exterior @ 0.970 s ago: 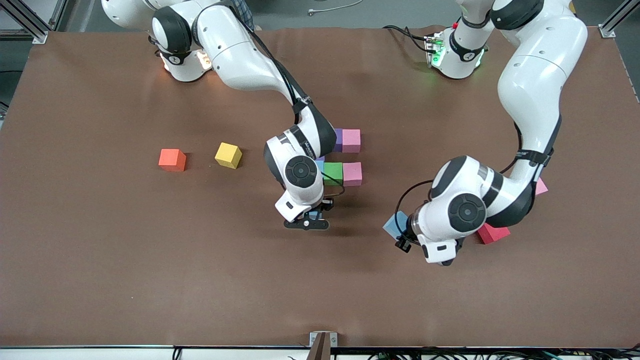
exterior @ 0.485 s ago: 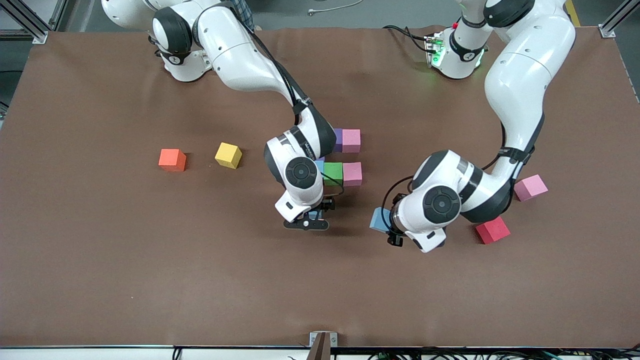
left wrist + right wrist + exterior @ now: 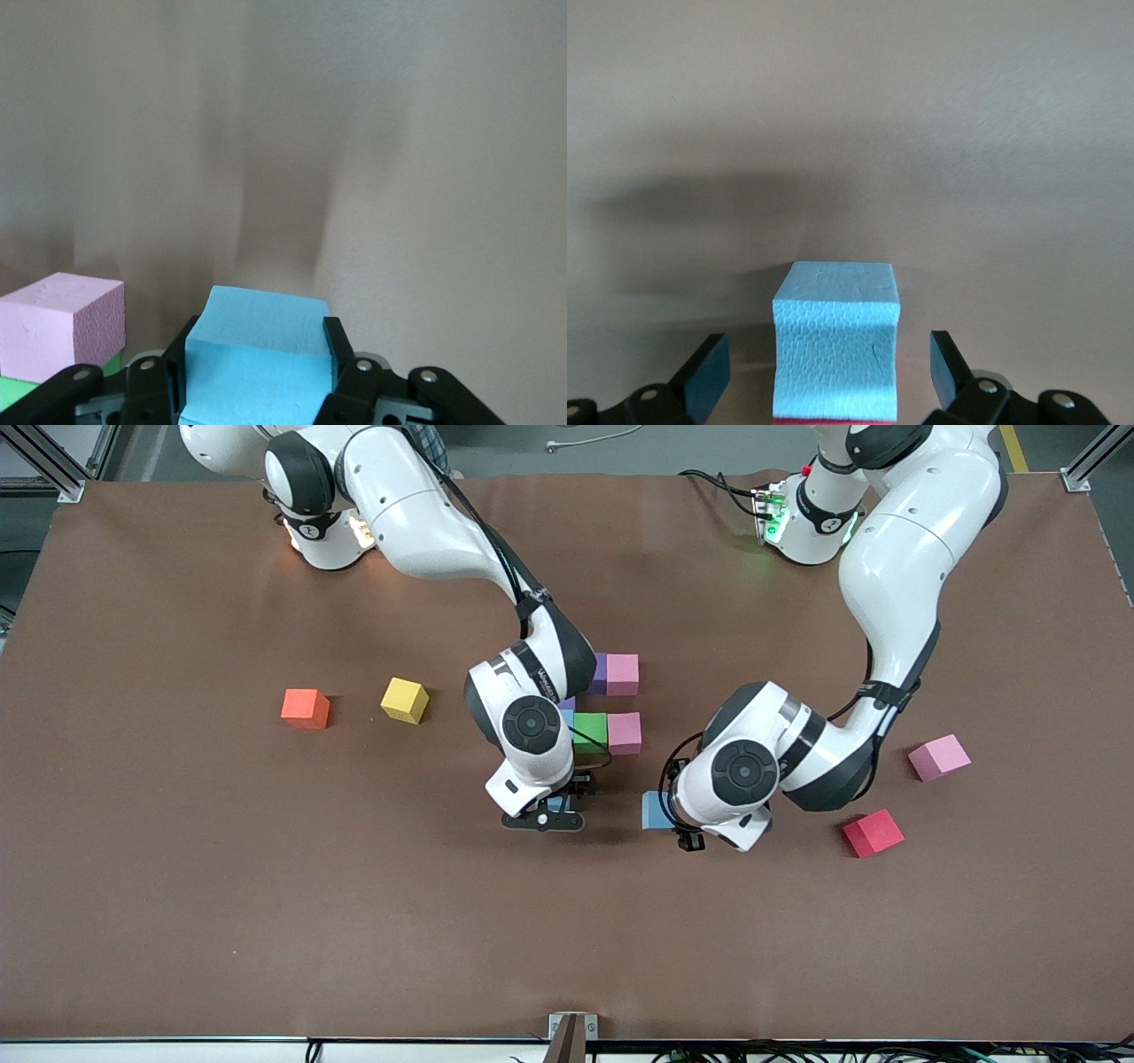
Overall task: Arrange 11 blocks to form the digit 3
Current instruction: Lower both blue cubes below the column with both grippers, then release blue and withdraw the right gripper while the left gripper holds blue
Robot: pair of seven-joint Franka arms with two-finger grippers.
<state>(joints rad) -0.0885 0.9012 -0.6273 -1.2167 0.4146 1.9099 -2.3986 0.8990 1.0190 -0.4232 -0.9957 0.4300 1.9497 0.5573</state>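
On my bench (image 3: 221, 912), the orange foam cube (image 3: 305, 708) and the yellow foam cube (image 3: 405, 700) lie side by side toward the right arm's end. In the middle, a purple foam cube (image 3: 599, 673) touches a pink foam cube (image 3: 622, 674). Nearer to the front camera, a green foam cube (image 3: 590, 732) touches a second pink foam cube (image 3: 624, 732).

The right gripper (image 3: 833, 372) is over a light blue foam cube (image 3: 835, 328), its jaws apart from it on both sides. The left gripper (image 3: 259, 354) has another light blue foam cube (image 3: 654, 810) between its jaws, over the bench near this group.

Toward the left arm's end lie a third pink foam cube (image 3: 939, 757) and, nearer to the camera, a red foam cube (image 3: 873, 833).

Left gripper (image 3: 257, 390) carried its light blue block (image 3: 257, 363) toward the cluster.
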